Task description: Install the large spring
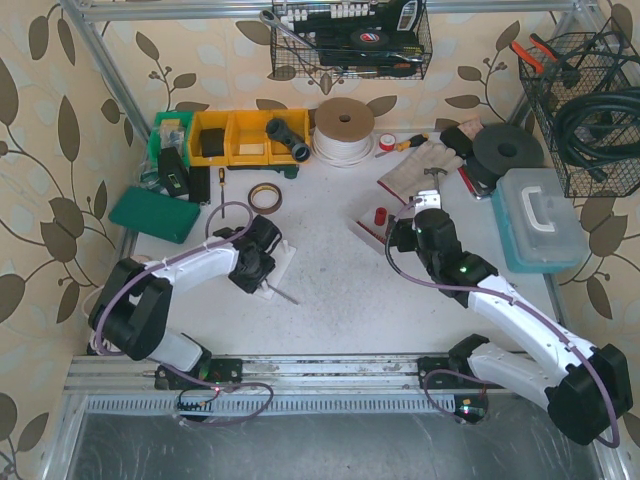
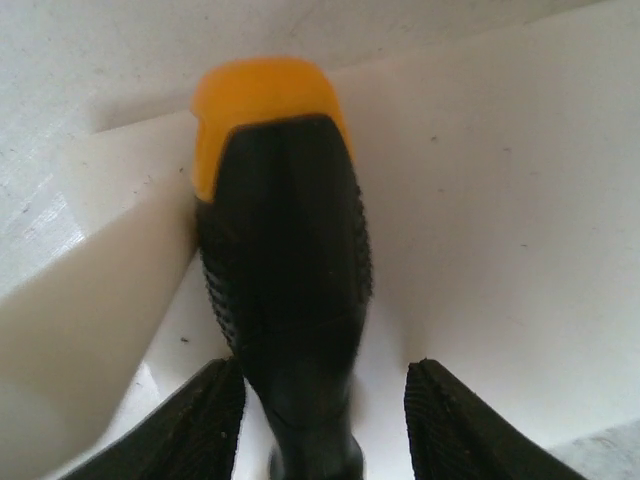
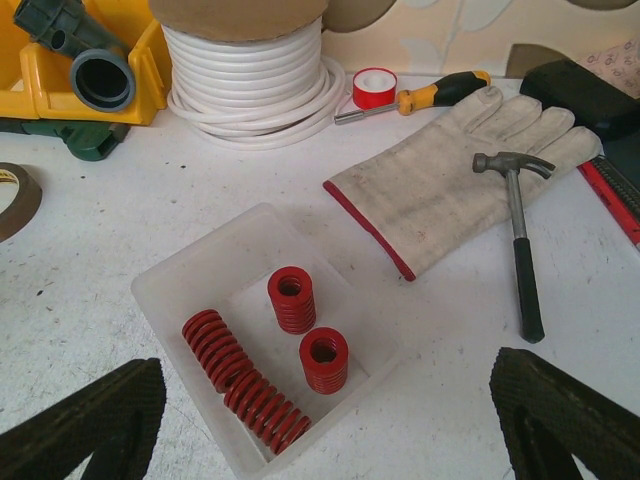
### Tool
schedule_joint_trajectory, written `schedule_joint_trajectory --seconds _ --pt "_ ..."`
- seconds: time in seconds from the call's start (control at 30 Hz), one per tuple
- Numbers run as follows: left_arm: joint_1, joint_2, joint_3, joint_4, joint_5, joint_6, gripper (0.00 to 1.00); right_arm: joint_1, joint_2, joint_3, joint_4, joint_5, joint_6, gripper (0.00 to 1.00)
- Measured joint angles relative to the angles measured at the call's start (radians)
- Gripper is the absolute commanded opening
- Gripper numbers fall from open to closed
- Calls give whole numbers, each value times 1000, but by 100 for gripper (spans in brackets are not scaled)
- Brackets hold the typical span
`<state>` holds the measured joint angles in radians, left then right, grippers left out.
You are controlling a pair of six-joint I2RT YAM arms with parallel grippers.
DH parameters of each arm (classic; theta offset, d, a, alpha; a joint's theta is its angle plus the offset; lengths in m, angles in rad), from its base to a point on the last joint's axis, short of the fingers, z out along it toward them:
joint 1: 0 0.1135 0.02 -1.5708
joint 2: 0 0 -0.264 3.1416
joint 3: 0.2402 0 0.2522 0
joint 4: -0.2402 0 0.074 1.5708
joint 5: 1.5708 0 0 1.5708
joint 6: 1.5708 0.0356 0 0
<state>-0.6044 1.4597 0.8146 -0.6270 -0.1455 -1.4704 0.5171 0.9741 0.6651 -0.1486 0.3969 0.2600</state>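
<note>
A clear tray (image 3: 190,275) holds several red springs: two short ones upright (image 3: 291,298) and two longer ones (image 3: 268,408) lying end to end along its near left wall. My right gripper (image 3: 327,372) is open wide above the tray and holds nothing; it also shows in the top view (image 1: 405,232), where one red spring (image 1: 380,215) is visible. My left gripper (image 2: 325,385) is open, its fingers on either side of a black tool handle with an orange cap (image 2: 285,250) lying against a white block (image 2: 90,300). In the top view that gripper (image 1: 255,265) sits over the block (image 1: 280,262).
A work glove (image 3: 450,170), a hammer (image 3: 520,240), a screwdriver (image 3: 440,92) and red tape (image 3: 374,87) lie right of the tray. A white cable coil (image 3: 250,75) and yellow bins (image 1: 235,135) stand behind. A plastic toolbox (image 1: 540,215) stands at the right, a tape roll (image 1: 265,197) at mid-left.
</note>
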Motion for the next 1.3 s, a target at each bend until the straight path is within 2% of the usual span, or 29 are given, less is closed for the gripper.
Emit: schedule_joint_trajectory --seconds 0.13,0.27,0.6,0.67,0.8,0.93,1.1,1.3 --pt "0 27 5 8 5 3 41 0 -1 0 -2 0 0 88" --pt "0 27 2 9 11 0 28 0 -4 0 -6 0 -1 88" --pt "-26 19 1 31 26 -23 3 0 -5 0 -6 1 -3 88" --pt "-32 -2 1 20 28 -23 0 0 -5 0 -6 2 -3 88" --pt "-39 -78 23 -24 12 -13 0 0 -4 0 -6 4 -3 88" --pt "-39 -159 80 -50 -61 34 0 0 -5 0 -6 4 -3 88" --pt "-12 -222 159 -24 -158 219 0 0 -5 0 -6 5 -3 88" --pt "76 -203 337 24 -220 743 0 0 -5 0 -6 8 -3 88"
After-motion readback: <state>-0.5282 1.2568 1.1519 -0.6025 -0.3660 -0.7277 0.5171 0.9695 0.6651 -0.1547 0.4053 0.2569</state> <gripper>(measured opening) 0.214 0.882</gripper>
